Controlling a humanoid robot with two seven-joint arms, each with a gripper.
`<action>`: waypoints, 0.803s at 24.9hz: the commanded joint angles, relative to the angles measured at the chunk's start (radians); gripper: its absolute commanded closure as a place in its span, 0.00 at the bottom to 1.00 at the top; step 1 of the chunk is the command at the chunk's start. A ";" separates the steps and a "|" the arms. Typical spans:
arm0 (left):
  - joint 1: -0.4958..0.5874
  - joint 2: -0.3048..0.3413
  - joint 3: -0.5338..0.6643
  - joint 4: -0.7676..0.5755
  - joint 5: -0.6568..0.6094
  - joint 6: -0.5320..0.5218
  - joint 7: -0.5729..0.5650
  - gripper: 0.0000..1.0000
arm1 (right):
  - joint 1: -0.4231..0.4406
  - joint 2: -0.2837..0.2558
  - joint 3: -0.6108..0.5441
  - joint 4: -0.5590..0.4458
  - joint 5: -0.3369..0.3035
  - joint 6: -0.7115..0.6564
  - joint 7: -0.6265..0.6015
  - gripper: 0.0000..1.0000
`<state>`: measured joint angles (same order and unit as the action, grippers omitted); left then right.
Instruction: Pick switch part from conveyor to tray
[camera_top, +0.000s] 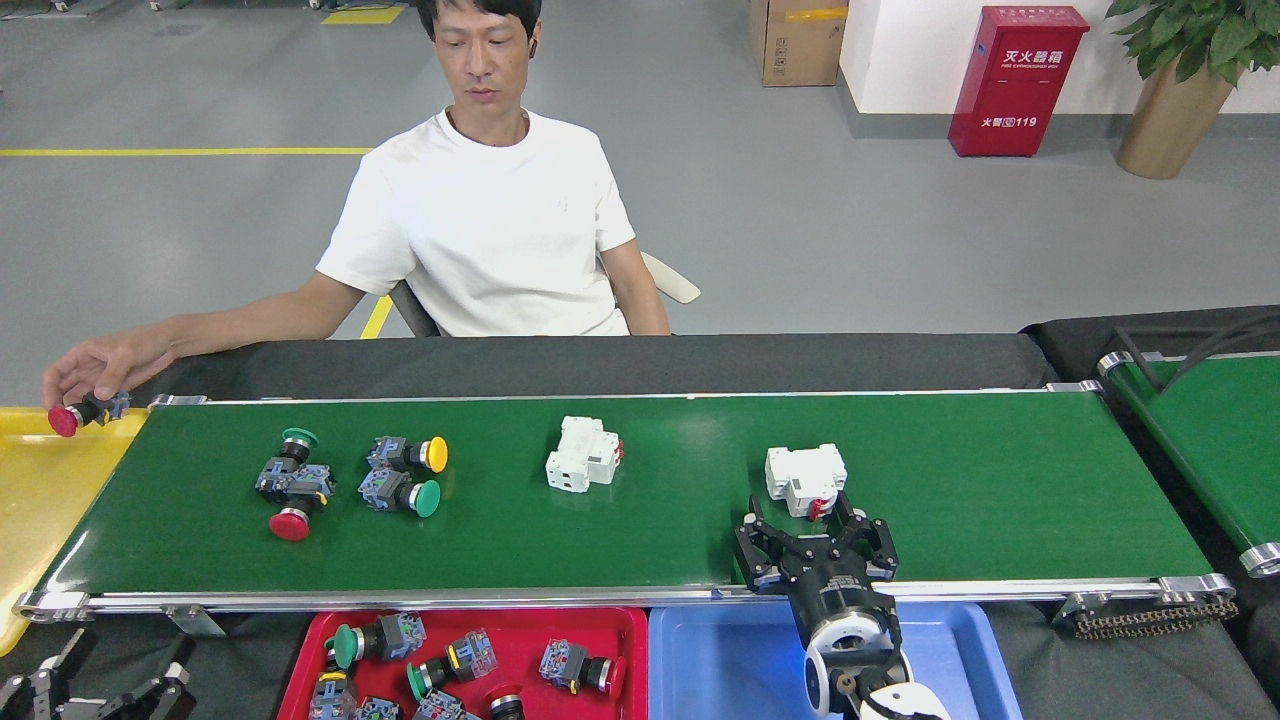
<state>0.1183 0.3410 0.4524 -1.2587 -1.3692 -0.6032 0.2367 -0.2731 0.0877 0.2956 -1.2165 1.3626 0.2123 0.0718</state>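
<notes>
The left end effector (95, 690) is seen below the left end of the conveyor (640, 540), cut by the picture's edge; its fingers look spread and nothing is held. Four push-button switch parts (345, 478) lie on the left part of the conveyor, and more of them lie in the red tray (630, 625), just below its near rail. One white breaker (583, 466) lies near the conveyor's middle. Further right, the right end effector (815, 530) is spread wide, empty, close under the second white breaker (805, 480). The fingers should be centred on both sides of the body before closing. Contact cannot be judged.
</notes>
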 joint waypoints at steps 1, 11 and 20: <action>-0.060 0.022 -0.008 0.007 0.006 -0.059 -0.033 0.00 | -0.034 -0.005 0.014 0.021 -0.007 -0.024 0.029 0.35; -0.416 0.075 -0.192 0.423 -0.017 -0.069 -0.122 0.00 | -0.040 -0.034 0.020 0.017 -0.010 -0.168 0.019 0.96; -0.563 0.088 -0.314 0.634 -0.016 0.195 -0.068 0.00 | 0.107 -0.209 0.003 -0.359 -0.194 -0.505 0.028 0.94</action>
<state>-0.4161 0.4190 0.1520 -0.6310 -1.3855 -0.4821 0.1439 -0.1672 -0.1018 0.3040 -1.5352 1.1885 -0.2103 0.0980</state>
